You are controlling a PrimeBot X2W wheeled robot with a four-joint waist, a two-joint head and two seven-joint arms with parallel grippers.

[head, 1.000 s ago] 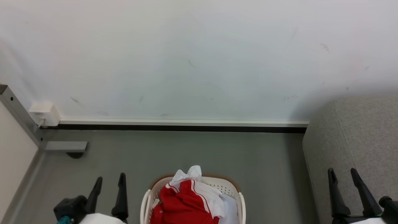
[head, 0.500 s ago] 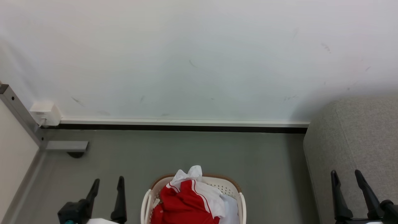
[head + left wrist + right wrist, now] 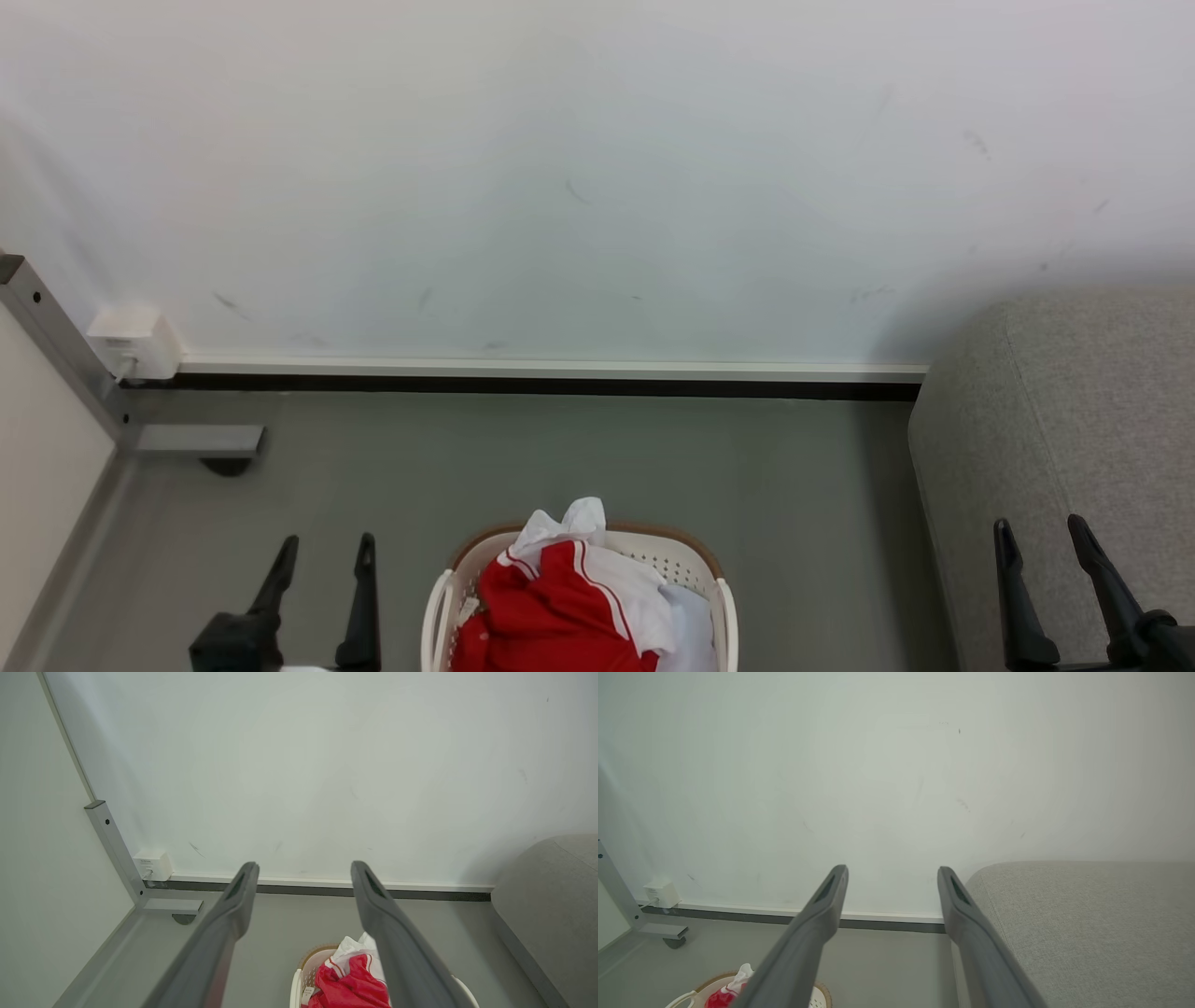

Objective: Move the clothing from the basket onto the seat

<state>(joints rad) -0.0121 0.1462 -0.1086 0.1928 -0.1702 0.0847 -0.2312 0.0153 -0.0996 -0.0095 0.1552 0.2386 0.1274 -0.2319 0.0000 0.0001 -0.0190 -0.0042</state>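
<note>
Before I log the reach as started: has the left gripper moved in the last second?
Yes. Against the basket, which stays put in the head view, the left gripper has sunk slightly toward the bottom edge: drawing back, not reaching.

Head camera looks forward and down; both wrist cameras face the wall [image 3: 597,187]; all share basket [image 3: 724,611] and seat [image 3: 1074,401].

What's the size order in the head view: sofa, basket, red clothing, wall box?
sofa, largest, though cropped
basket, also cropped
red clothing, nearly fills the basket
wall box, smallest
</note>
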